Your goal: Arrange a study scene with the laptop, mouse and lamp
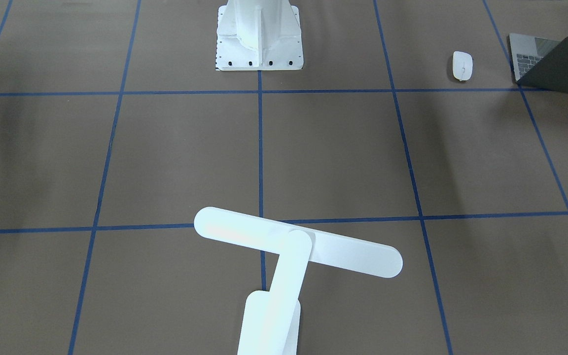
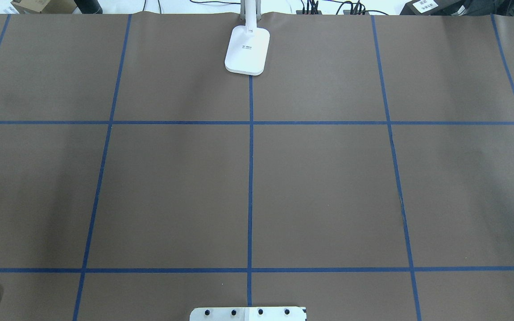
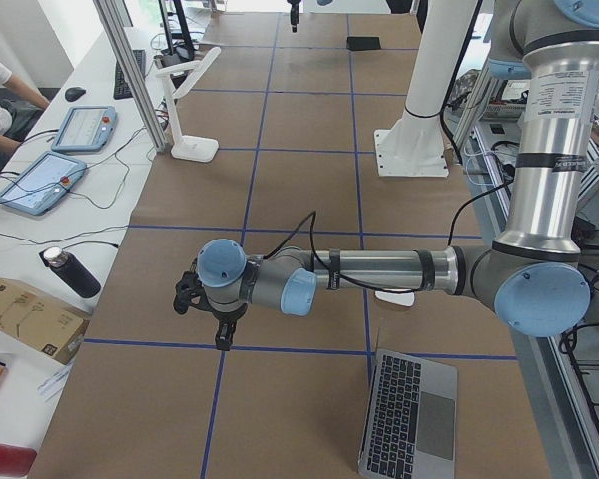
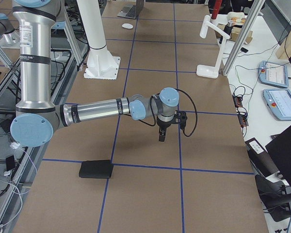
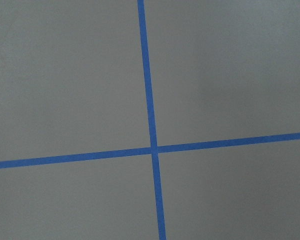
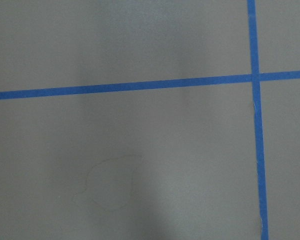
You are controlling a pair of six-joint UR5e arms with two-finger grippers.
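The laptop (image 1: 560, 64), a slim grey notebook, sits open at the table's end on the robot's left, on the robot's side of the brown surface, keyboard and trackpad bare in the exterior left view (image 3: 409, 419). The white mouse (image 1: 462, 65) lies just beside it, apart from it, on the side nearer the white bolted pedestal (image 1: 259, 34). The lamp (image 1: 284, 256) stands well apart from both, at the table's far edge across from the pedestal, its flat base (image 2: 247, 50) on the centre line of the blue tape grid and its long bar head held out over the table (image 1: 338, 148). A black mat (image 4: 95, 169) lies at the opposite end, on the robot's right. The left arm reaches low over the table, its forearm hiding part of the mouse in the exterior left view; the left gripper (image 3: 223, 339) points down above a tape line, near nothing, and whether its jaws are wide or narrow cannot be told. The right gripper (image 4: 161, 137) likewise hangs fingers-down over bare paper between the mat and the lamp, its jaw state equally unreadable. Both wrist cameras show only brown paper and crossing blue tape.
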